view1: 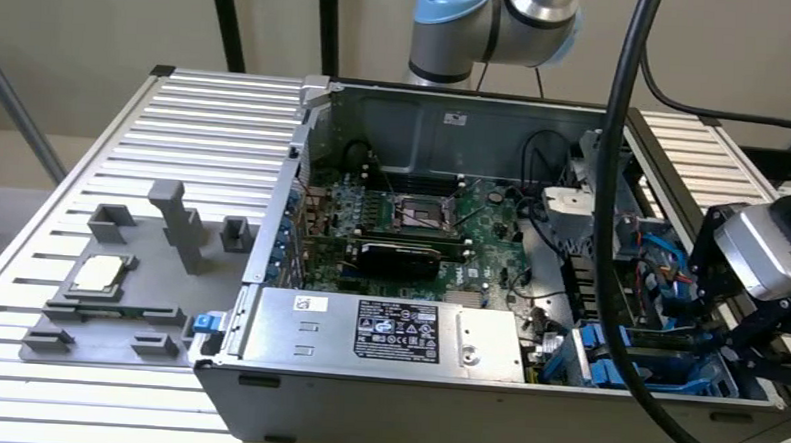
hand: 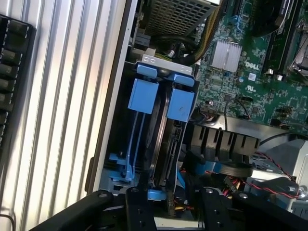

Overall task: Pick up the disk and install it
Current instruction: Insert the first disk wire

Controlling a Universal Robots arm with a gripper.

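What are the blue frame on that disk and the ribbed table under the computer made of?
Disk frame: probably moulded plastic, judging by its even bright blue colour, soft sheen and rounded edges.
Table: looks like aluminium, with pale silver ribbed slats and a dull metallic glint.

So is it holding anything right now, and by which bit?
No, nothing. The hand is at one end of the disk, which stands edge-on in its blue carrier inside the computer case; it is not gripping that end.

A black cable [view1: 613, 191] is hanging across the drive bay [view1: 683, 369], on the exterior view's right. The disk [hand: 179, 106] is occupying one slot.
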